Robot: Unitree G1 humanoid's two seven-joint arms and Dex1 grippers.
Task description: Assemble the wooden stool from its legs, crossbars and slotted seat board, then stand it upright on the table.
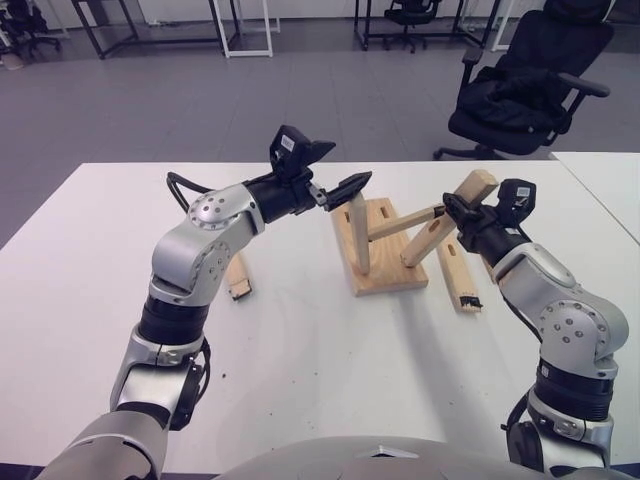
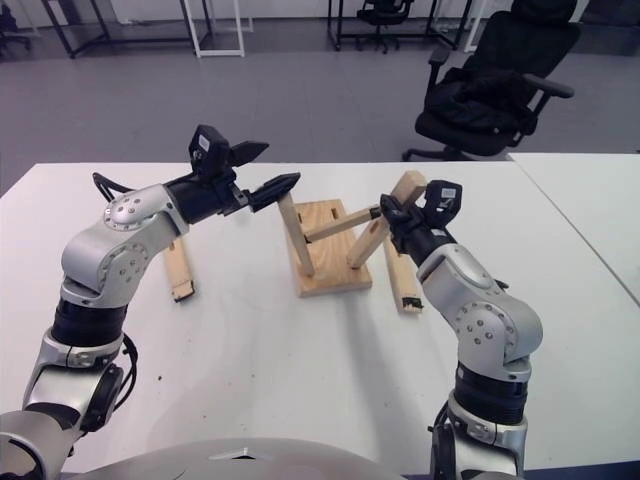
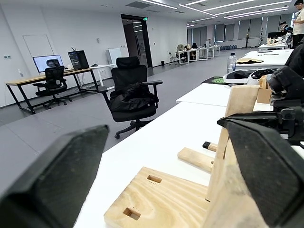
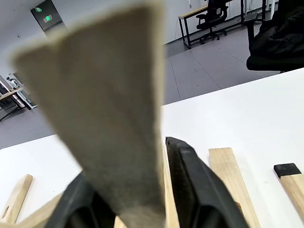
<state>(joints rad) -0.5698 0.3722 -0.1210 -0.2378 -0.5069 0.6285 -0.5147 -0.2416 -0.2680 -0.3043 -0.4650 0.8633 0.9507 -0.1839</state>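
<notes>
The slotted seat board [image 1: 388, 268] lies flat at mid-table with one leg [image 1: 358, 238] standing upright in it. A crossbar [image 1: 402, 221] runs from that leg to a second, tilted leg [image 1: 470, 192]. My right gripper [image 1: 455, 212] is shut on this tilted leg [image 4: 114, 118], its black fingers [image 4: 194, 190] on either side of the wood. My left gripper [image 1: 335, 170] is open with its lower finger at the upright leg's top [image 3: 232, 137], holding nothing. The seat board's slots [image 3: 154, 179] face up.
A loose leg [image 1: 458, 277] lies on the table right of the seat board. Another wooden piece [image 1: 238, 276] lies under my left arm. A black office chair [image 1: 525, 80] stands beyond the far edge, and a second table [image 1: 610, 190] sits at the right.
</notes>
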